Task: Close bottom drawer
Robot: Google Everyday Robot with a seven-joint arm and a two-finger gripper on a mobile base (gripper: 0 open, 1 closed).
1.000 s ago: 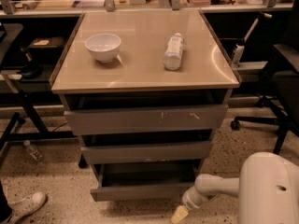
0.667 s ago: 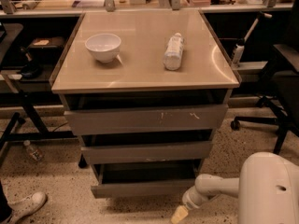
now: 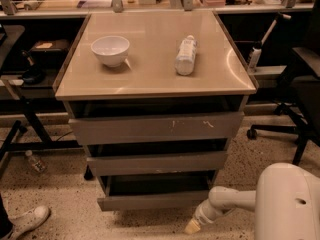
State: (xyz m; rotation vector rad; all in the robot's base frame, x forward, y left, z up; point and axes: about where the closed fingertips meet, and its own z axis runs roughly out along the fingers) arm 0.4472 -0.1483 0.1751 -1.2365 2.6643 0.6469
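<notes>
Bottom drawer [image 3: 155,202] stands open, interior dark; pincer [image 3: 192,227] near its front; grip state: cannot tell.

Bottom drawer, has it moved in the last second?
No. The bottom drawer still juts past the middle drawer front; the gripper is low near its right corner.

Dim warm light, glare on cabinet top [image 3: 150,71]; gripper [image 3: 192,227] bottom right.

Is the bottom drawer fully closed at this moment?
No, the bottom drawer sticks out with its dark inside showing, and the gripper hangs low near the floor, below the front's right end, apart from it.
</notes>
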